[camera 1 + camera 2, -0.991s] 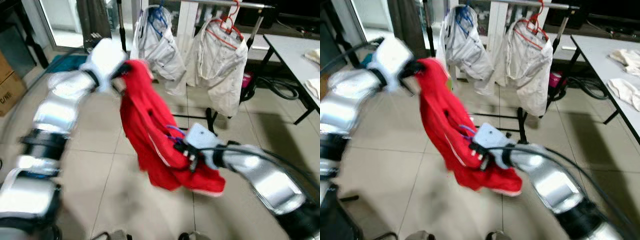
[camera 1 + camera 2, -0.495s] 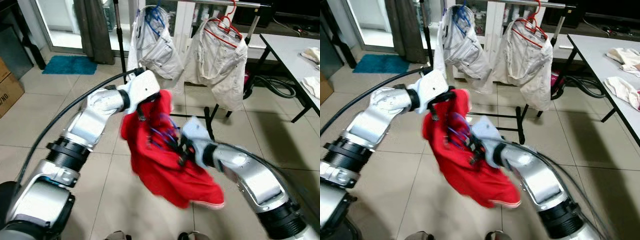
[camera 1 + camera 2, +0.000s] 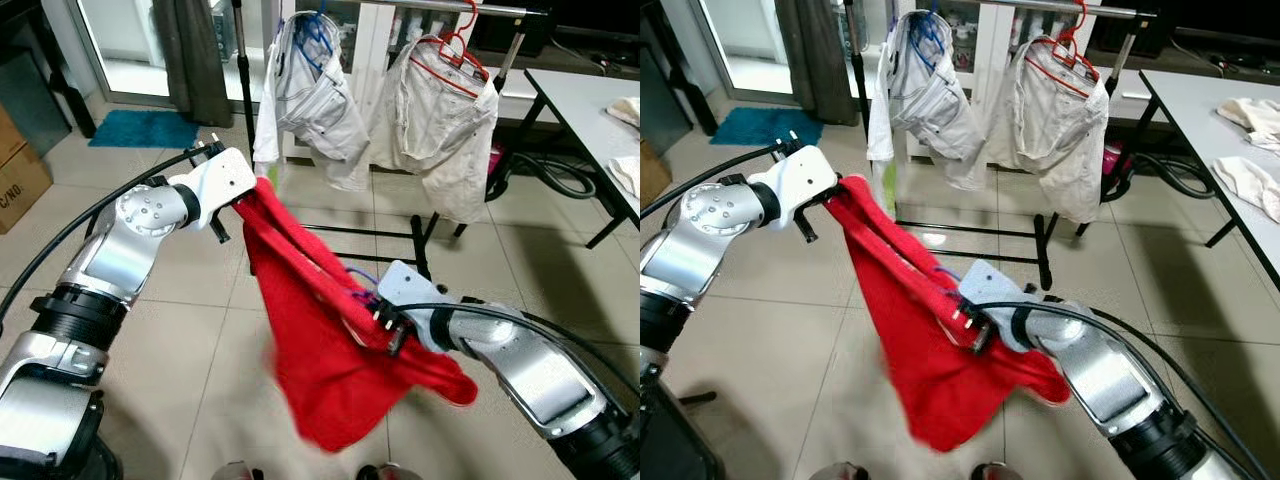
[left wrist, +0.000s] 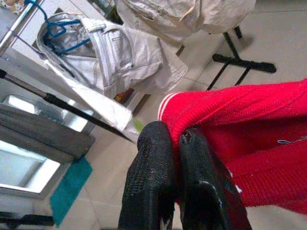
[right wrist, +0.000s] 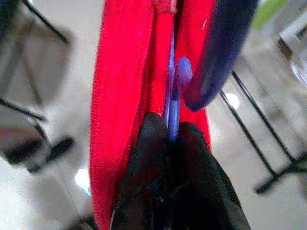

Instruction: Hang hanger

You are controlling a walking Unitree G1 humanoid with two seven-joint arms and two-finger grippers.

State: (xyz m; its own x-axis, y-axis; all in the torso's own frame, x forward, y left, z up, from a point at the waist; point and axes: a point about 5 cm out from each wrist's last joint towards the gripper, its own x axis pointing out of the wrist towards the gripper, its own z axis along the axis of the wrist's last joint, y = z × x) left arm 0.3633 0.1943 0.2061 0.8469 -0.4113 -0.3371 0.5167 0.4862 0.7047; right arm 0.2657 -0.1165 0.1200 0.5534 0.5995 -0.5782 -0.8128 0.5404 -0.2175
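Note:
A red sweater (image 3: 320,340) hangs stretched between my two arms above the tiled floor. My left gripper (image 3: 243,196) is shut on its upper hem, and the black fingers (image 4: 153,177) pinch the ribbed red edge. Lower and to the right, my right gripper (image 3: 372,318) is shut on a blue hanger (image 5: 173,103) that lies inside the sweater; a blue loop (image 3: 362,281) peeks out beside it. Behind stands the clothes rail (image 3: 470,8), with pale shorts on a blue hanger (image 3: 312,28) and pale shorts on a red hanger (image 3: 455,52).
The rack's black feet (image 3: 425,255) cross the floor just behind the sweater. A grey table (image 3: 595,95) with folded cloths stands at the right. A cardboard box (image 3: 18,165) sits at the left, a teal mat (image 3: 140,128) and dark curtain (image 3: 195,55) farther back.
Both grippers drew apart, the left one down and to the left, the right one lower. The sweater, bunched half a second ago, now hangs pulled taut between them.

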